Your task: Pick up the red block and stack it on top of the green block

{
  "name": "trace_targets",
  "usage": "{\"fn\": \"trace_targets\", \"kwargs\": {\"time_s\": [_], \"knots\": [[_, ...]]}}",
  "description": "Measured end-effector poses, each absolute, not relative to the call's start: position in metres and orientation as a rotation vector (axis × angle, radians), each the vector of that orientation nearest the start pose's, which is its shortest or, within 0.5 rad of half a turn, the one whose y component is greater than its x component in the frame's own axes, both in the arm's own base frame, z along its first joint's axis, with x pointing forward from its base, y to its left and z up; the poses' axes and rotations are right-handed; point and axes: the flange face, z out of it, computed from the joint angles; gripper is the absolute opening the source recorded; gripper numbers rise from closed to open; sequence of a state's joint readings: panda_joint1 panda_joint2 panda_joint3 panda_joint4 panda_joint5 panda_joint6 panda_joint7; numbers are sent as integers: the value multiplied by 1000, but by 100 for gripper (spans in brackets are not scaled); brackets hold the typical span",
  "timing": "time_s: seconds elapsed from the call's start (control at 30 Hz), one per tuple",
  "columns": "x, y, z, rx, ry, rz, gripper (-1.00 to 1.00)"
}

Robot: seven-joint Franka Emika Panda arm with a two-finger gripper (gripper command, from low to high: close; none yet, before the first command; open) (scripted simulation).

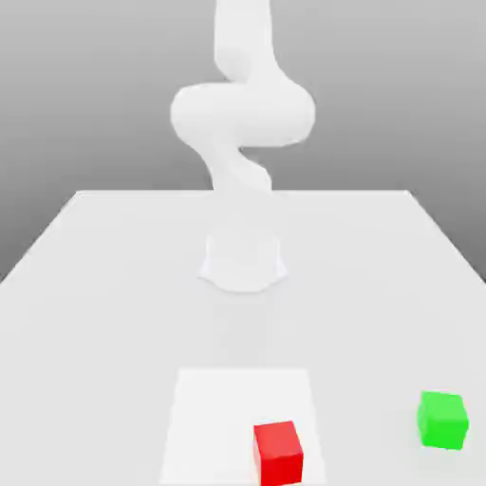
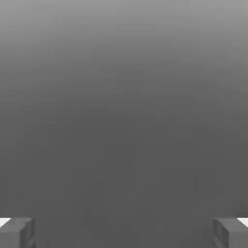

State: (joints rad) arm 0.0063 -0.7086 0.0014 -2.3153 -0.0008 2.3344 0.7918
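My hand (image 2: 124,232) was spread wide with nothing in it, so I figured I'd drop straight over the red block (image 1: 278,453), sitting on the worktop (image 1: 114,285) well apart from the green block (image 1: 442,420), before pinching its flat sides.

Item: counter (image 1: 104,285). Pale grey-white, flat, matte top; the far edge runs straight across the exterior view, the side edges spread outward toward the near side.

Item: square patch (image 1: 214,418). Whiter than the counter around it, lying flat on the counter at its near middle, reaching to the near edge of the exterior view.

Item: backdrop (image 1: 85,95). Plain grey, shading from lighter to darker, rising beyond the counter's far edge. In the hand view an even grey field (image 2: 124,106), lighter at one end and darker at the other, unmarked.
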Motion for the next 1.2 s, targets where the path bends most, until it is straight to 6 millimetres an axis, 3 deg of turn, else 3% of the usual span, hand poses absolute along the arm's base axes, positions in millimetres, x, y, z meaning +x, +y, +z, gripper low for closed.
{"fn": "trace_targets", "kwargs": {"time_s": [0.2,0.4,0.6,0.83,0.97,1.0,1.2], "knots": [[448,12,572,-2645,1031,-742,0],[487,22,462,-2773,1018,-525,0],[499,32,347,-2885,993,-295,0],[482,41,217,-2985,957,-26,0],[480,41,161,-2993,954,-2,0],[479,41,151,-2993,953,-1,-100],[478,41,145,-2993,954,0,-100]]}}
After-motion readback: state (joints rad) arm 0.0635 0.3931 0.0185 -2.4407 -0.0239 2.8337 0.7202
